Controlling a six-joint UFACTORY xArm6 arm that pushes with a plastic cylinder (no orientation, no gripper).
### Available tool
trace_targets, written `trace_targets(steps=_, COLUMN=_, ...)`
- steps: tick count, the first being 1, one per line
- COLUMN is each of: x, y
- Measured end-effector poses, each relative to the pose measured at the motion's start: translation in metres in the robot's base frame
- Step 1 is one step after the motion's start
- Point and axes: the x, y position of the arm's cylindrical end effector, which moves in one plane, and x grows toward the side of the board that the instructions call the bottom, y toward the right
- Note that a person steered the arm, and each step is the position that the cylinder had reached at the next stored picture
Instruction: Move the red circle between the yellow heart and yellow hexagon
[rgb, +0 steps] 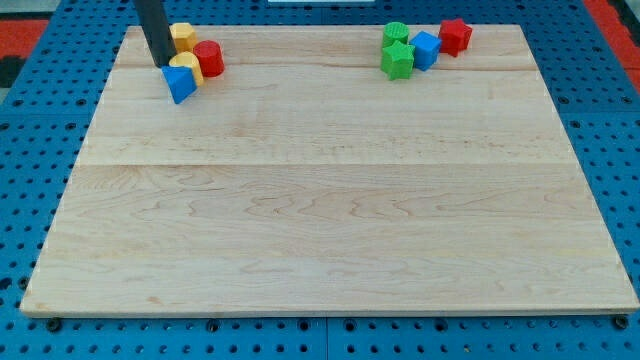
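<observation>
The red circle (209, 59) stands near the view's top left on the wooden board (330, 200). The yellow hexagon (182, 37) is just up and left of it, touching or nearly so. The yellow heart (186, 68) is at its lower left, against it. A blue triangle (180, 86) sits just below the heart. My tip (164, 63) is at the left side of this cluster, beside the yellow heart and below the hexagon.
At the view's top right are a green circle (395, 34), a green star-like block (397, 60), a blue block (425, 49) and a red star-like block (455, 36), clustered close together. The board lies on a blue perforated surface.
</observation>
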Motion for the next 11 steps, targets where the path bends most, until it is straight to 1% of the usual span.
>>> trace_targets(steps=1, x=0.003, y=-0.002)
trace_targets(steps=2, x=0.029, y=-0.036)
trace_targets(steps=3, x=0.086, y=-0.021)
trace_targets(steps=4, x=0.107, y=0.064)
trace_targets(steps=5, x=0.058, y=0.101)
trace_targets(steps=6, x=0.013, y=0.09)
trace_targets(steps=7, x=-0.014, y=0.089)
trace_targets(steps=8, x=-0.019, y=0.063)
trace_targets(steps=9, x=-0.02, y=0.056)
trace_targets(steps=10, x=-0.022, y=0.083)
trace_targets(steps=11, x=-0.024, y=0.158)
